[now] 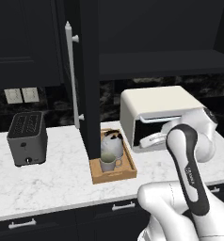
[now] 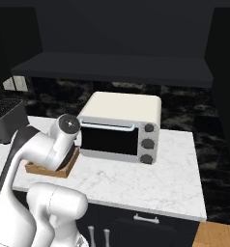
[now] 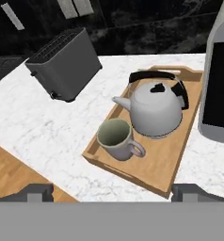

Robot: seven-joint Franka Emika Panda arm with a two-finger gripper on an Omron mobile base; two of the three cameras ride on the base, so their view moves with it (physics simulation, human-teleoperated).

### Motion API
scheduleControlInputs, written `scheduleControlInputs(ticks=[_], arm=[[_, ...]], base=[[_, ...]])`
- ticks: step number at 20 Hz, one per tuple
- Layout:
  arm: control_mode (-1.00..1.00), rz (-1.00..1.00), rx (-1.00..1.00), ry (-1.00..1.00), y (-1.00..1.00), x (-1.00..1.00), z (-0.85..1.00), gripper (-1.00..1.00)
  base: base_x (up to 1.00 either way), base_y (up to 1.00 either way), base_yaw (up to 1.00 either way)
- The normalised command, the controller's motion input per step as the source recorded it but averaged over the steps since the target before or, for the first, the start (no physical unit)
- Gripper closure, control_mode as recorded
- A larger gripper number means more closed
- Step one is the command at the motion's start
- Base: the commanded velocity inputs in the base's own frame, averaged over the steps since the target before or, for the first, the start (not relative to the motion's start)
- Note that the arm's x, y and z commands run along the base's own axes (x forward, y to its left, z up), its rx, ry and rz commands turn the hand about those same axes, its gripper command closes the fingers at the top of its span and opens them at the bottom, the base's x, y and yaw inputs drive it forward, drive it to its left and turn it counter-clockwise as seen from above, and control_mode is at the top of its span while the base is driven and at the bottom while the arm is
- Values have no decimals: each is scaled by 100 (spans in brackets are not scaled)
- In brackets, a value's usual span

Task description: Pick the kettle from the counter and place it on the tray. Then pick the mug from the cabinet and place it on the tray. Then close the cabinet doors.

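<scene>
Kettle (image 3: 156, 109) and mug (image 3: 117, 139) are both sitting in the tray (image 3: 177, 167) on the tabletop (image 1: 48, 179), mug on the near side, right next to the kettle, its handle toward the oven side. Tray's between the toaster (image 1: 27, 138) on the left and the toaster oven (image 2: 121, 126) on the right, just beside the oven.

Gripper (image 3: 113, 192) is wide open with nothing in it, hanging above the near end of the tray and looking down at it; you can see both fingertips (image 3: 36, 190) spread far apart in the hand view.

One cabinet door (image 1: 88, 75) is swung open, edge-on over the tray, with its silver handle (image 1: 71, 70) on the left face. The shelf (image 2: 112, 67) behind looks dark.
</scene>
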Motion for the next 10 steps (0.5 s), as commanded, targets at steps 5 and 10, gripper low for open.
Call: scheduleControlInputs(ticks=[5, 10], arm=[[-100, 0, -3, 3, 2, 0, 0, -100], [-100, 0, -7, 0, 26, -3, 0, 100]], base=[[0, 0, 0], [0, 0, 0]])
